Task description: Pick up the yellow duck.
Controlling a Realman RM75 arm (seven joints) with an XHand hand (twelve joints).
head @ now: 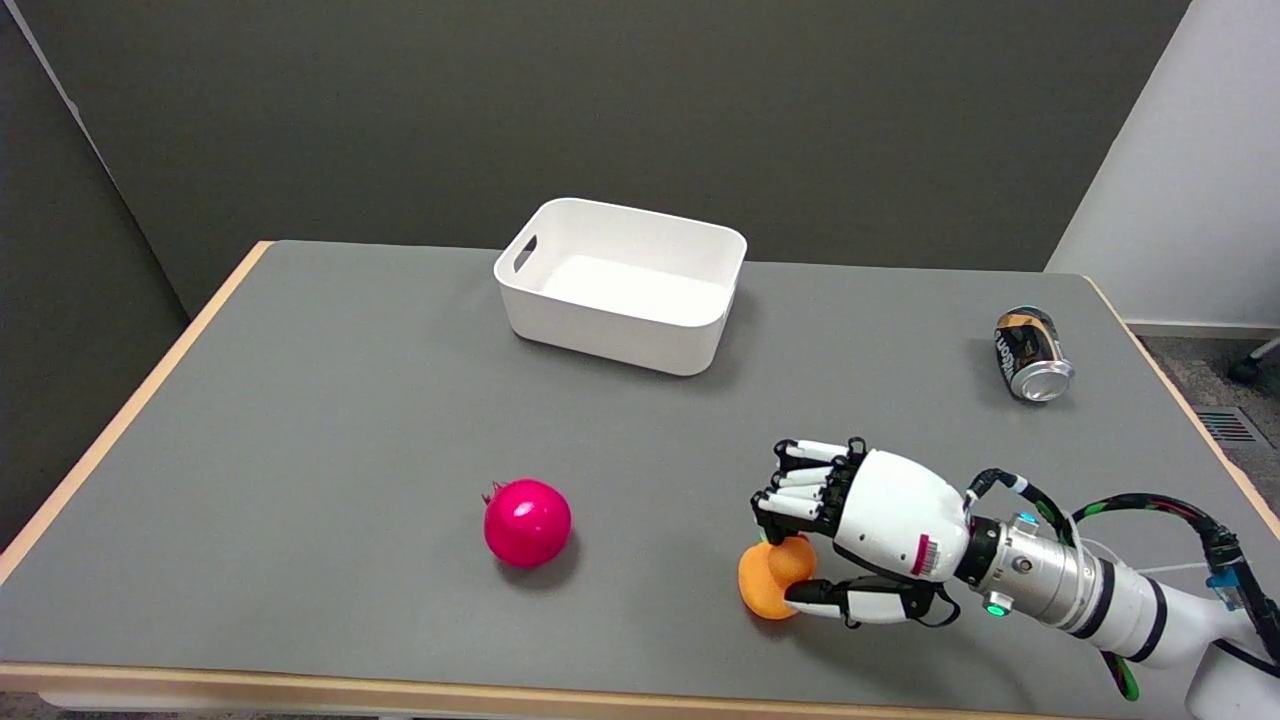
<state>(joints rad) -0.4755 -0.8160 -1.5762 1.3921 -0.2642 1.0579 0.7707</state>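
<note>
Grey table (300, 420) near its front edge: the right robot hand (850, 530) pinches the yellow duck (768, 580) between fingers and thumb.

The right arm is stretched in low from the lower right, its silver wrist nearly level. The robot hand (860, 535) is turned back-upward, its fingers (800, 490) curled down from above and the thumb pressed in from below, so that a grip is closed on the yellow duck (768, 580).

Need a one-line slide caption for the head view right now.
Right hand grips the yellow duck near the grey table's front edge.
</note>
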